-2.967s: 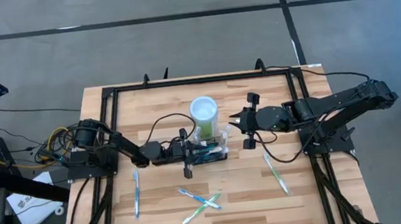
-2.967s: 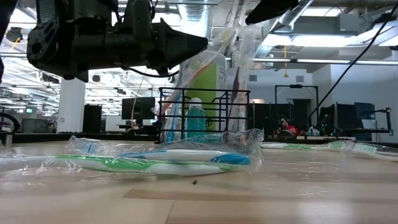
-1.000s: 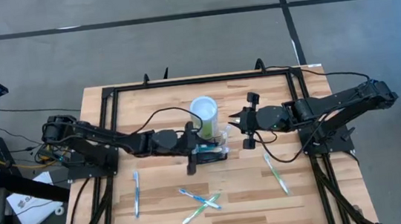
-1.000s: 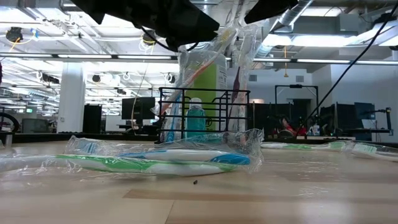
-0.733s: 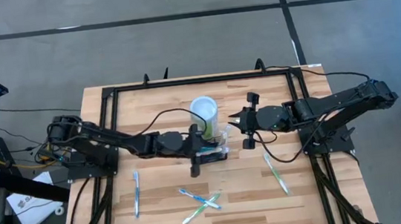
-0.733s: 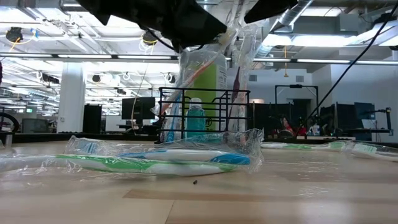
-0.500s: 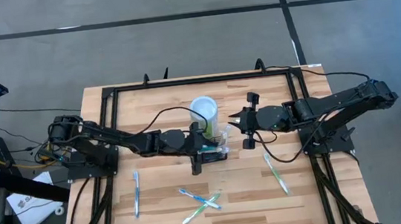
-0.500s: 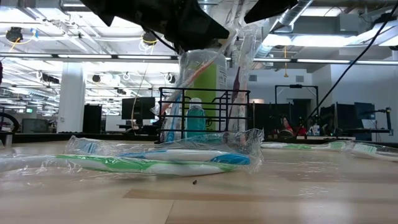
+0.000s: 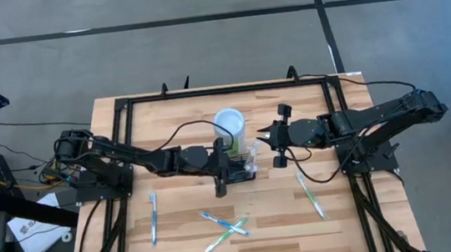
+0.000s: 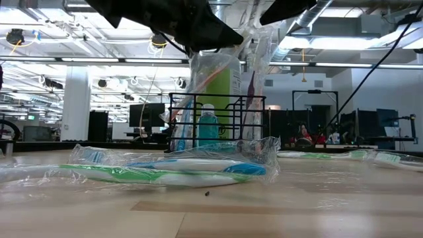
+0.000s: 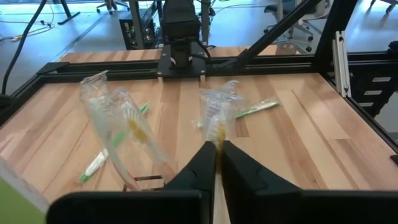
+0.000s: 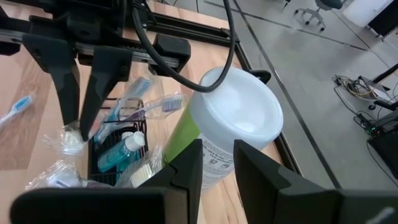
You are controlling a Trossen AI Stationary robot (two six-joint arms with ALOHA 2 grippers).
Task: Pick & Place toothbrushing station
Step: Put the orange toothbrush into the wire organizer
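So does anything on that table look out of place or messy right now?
Yes. Several wrapped toothbrushes lie loose on the table instead of in the black wire caddy: one at the left, a crossed pair at the front, one at the right. The left gripper is at the caddy.

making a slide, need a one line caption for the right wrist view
Right gripper hovers open by the lime-green cup, while the left gripper closes by a wrapped toothbrush over the black wire caddy.

Bright, even light from the ceiling.
Ceiling lamps (image 10: 99, 59) glare in low view; plastic wrap (image 10: 172, 165) shines; w/ soft shadows on the table (image 9: 166, 124).
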